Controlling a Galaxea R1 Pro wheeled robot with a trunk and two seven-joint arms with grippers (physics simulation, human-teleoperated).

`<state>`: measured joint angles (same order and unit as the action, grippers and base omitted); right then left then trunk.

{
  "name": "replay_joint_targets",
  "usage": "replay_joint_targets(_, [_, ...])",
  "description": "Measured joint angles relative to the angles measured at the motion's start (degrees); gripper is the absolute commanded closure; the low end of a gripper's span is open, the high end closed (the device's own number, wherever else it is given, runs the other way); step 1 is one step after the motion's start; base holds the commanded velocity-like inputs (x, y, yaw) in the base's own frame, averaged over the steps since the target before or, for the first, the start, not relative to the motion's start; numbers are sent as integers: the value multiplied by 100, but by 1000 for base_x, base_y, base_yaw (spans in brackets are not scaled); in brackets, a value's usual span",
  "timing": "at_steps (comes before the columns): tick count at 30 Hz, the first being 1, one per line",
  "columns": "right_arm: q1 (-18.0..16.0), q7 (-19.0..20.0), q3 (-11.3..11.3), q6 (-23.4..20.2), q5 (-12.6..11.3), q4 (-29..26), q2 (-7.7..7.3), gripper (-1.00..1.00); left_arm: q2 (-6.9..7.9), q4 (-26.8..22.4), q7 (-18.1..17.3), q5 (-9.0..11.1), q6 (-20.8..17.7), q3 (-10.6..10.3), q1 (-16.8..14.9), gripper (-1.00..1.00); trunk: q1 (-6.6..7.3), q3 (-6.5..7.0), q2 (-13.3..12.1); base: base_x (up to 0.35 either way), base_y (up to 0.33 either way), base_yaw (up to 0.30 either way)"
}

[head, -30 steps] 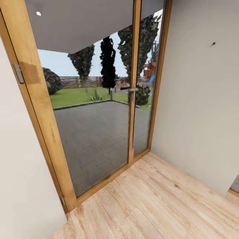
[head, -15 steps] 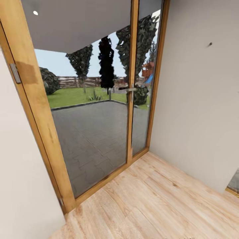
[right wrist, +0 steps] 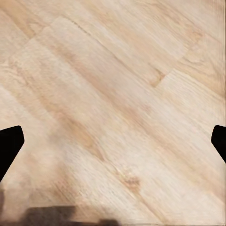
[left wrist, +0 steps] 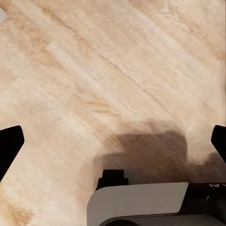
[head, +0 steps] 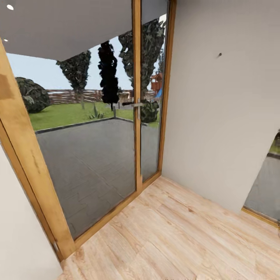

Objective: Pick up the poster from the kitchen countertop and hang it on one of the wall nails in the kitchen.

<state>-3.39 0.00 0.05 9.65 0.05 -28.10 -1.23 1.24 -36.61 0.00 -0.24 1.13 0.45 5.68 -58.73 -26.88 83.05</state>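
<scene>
One wall nail [head: 219, 55], a tiny dark stud, sticks out high on the pale grey wall [head: 217, 116] at the right of the head view. The poster and the kitchen countertop are out of view. My left gripper [left wrist: 113, 141] hangs open over the light wood floor [left wrist: 94, 70], its black fingertips [left wrist: 9, 143] wide apart with nothing between them. My right gripper [right wrist: 113, 141] is open too, above bare planks [right wrist: 117, 94], with nothing between its dark fingertips [right wrist: 9, 141].
A tall wood-framed glass door [head: 136, 116] with a metal handle [head: 134, 104] stands ahead, a paved patio and garden behind it. A pale wall [head: 19, 233] rises at the near left. Another opening [head: 268, 186] shows at the right edge. Part of my base [left wrist: 141, 205] shows below the left gripper.
The whole head view has shifted: the door, the nail and the walls sit further left in the picture, and an opening has come into view at the right edge. The camera has turned right.
</scene>
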Motion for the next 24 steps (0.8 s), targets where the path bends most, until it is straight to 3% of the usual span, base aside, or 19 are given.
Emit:
replay_joint_targets(10, [-1, -4, -8, 6, -17, 2, 0, -100, 1, 3, 0, 0, 0, -2, 1, -100, 0, 0, 0, -7, 0, -260])
replay_joint_targets(15, [-1, -8, -10, 16, -15, 5, 0, -100, 0, 11, 0, -5, 67, -5, 1, -100, -3, 3, 0, -236, 0, -117])
replay_joint_targets(24, [0, -8, -21, 18, -21, 10, -9, -100, -1, 214, 0, -8, 184, -21, 0, -100, 0, 33, 0, -24, 0, -282])
